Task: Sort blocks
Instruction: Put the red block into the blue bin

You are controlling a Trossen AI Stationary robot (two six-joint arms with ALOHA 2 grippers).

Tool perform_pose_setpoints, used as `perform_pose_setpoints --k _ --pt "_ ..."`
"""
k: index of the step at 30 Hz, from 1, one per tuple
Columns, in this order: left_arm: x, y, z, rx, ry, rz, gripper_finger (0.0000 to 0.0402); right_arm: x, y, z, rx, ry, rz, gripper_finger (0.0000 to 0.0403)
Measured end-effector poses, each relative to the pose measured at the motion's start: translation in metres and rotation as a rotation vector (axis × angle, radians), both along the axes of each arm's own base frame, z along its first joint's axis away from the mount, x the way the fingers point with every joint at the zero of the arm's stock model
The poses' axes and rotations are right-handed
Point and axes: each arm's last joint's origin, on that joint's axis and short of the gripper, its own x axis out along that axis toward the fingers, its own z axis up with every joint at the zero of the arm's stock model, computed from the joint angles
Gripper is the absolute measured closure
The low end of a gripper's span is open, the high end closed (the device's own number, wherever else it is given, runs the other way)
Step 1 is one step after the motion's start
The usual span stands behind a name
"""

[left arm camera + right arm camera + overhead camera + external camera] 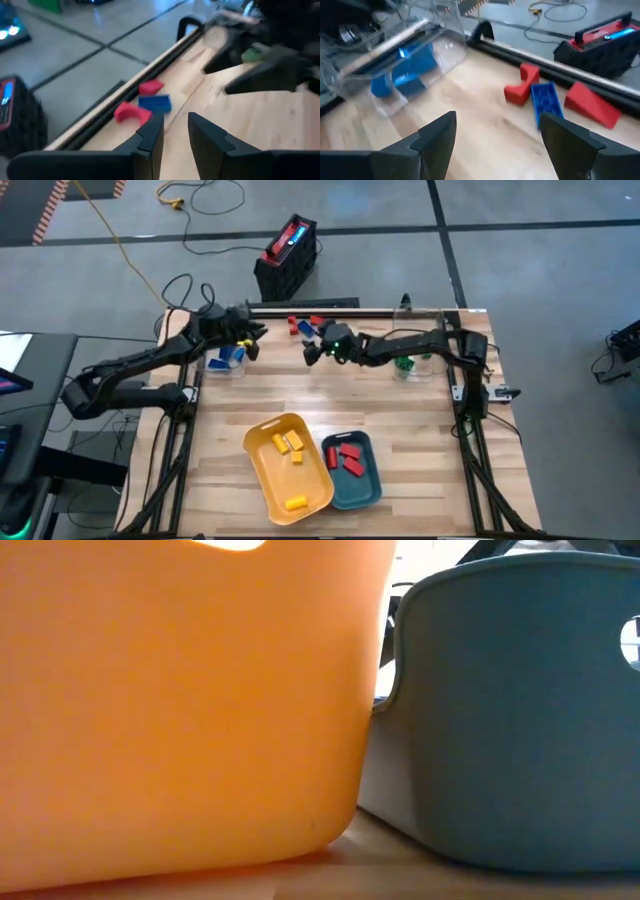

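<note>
Three blocks lie on the wood near the table's far edge: a red arch block (522, 85), a blue block (545, 102) and a red wedge (592, 106). In the high view they show as a small cluster (303, 326). My right gripper (500, 131) hovers open just short of them, on their near side (312, 352). My left gripper (175, 131) is at the far left (255, 335), open by a narrow gap with nothing in it, pointing toward the same blocks (155, 102). Yellow blocks lie in the yellow tray (262, 470), red blocks in the teal tray (372, 485).
A clear container with blue blocks (226, 358) stands under my left arm, also in the right wrist view (405, 70). Another clear container with green blocks (405, 365) stands under my right arm. In the low view the yellow tray wall (180, 710) and teal tray wall (510, 710) block everything.
</note>
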Motion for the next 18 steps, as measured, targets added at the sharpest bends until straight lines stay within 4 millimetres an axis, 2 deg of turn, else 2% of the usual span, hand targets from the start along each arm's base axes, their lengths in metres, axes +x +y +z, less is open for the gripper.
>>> perform_pose_setpoints --k 5,10,16,18 --pt "-0.003 -0.006 0.010 0.042 -0.032 -0.015 0.0319 0.000 0.011 -0.007 0.053 0.065 0.024 0.0101" --pt "-0.004 -0.009 0.011 0.007 -0.046 -0.022 0.0319 0.000 0.017 -0.008 0.149 0.030 -0.005 0.0101" --pt "0.004 -0.018 0.006 -0.020 -0.015 -0.078 0.0319 0.008 -0.018 -0.013 0.257 0.026 -0.010 0.0101" --pt "0.007 -0.021 0.005 -0.010 0.002 -0.076 0.0319 0.021 -0.032 -0.015 0.271 0.040 -0.007 0.0101"
